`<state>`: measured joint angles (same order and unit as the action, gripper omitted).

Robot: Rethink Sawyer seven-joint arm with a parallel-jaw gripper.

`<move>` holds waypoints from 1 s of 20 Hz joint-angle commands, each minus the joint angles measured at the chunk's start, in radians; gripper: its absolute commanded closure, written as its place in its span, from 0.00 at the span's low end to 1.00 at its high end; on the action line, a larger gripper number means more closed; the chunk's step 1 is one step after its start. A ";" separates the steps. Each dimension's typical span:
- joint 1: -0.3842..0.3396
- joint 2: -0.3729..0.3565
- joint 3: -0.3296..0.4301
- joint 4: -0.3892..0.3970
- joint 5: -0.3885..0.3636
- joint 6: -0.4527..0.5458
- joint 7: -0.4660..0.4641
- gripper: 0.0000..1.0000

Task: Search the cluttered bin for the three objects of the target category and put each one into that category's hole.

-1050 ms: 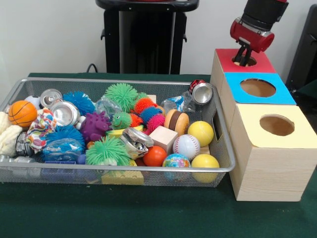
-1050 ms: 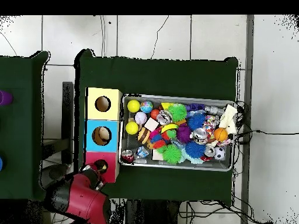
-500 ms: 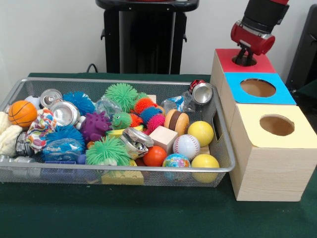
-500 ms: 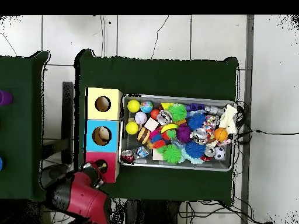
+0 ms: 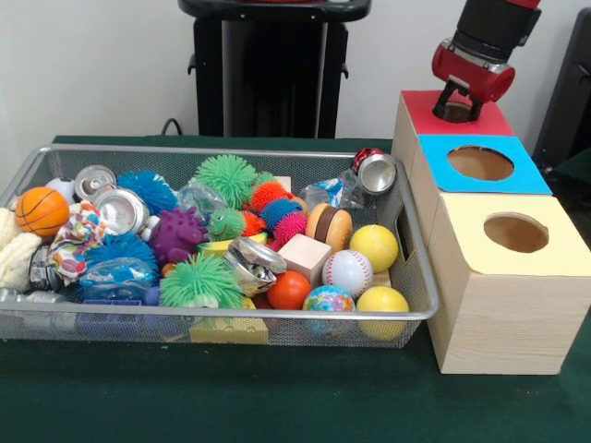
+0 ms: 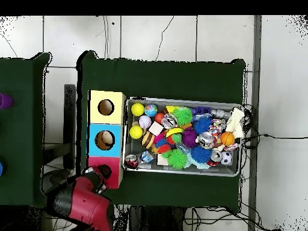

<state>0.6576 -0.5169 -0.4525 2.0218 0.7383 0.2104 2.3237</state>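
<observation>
Front view: gripper [image 5: 459, 100] poised over the red-topped box's hole [image 5: 457, 112].
Fingers spread apart and empty, tips just above the opening. Wire bin [image 5: 417, 277] of balls, cans and spiky toys sits beside the boxes; a crushed can [image 5: 375, 172] lies at its nearest corner. Green cloth [image 5: 277, 397] covers the table; white wall behind.

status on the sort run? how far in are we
Done: cannot count deposits; what is inside the boxes is hidden. In hand: the gripper hangs over the red-topped box's hole with nothing visible in it, which looks like a drop there. Left: the wire bin remains packed. A crushed can leans at its corner beside the boxes, and more cans sit among spiky balls, so more picks are likely.
</observation>
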 commanded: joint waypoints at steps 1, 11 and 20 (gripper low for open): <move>-0.056 -0.011 0.148 0.054 0.057 -0.054 0.259 0.00; -0.045 -0.016 0.108 0.035 0.030 -0.006 0.241 1.00; -0.039 -0.007 0.098 0.023 0.042 0.007 0.258 1.00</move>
<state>0.6367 -0.5326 -0.4319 2.0310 0.7378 0.2104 2.3239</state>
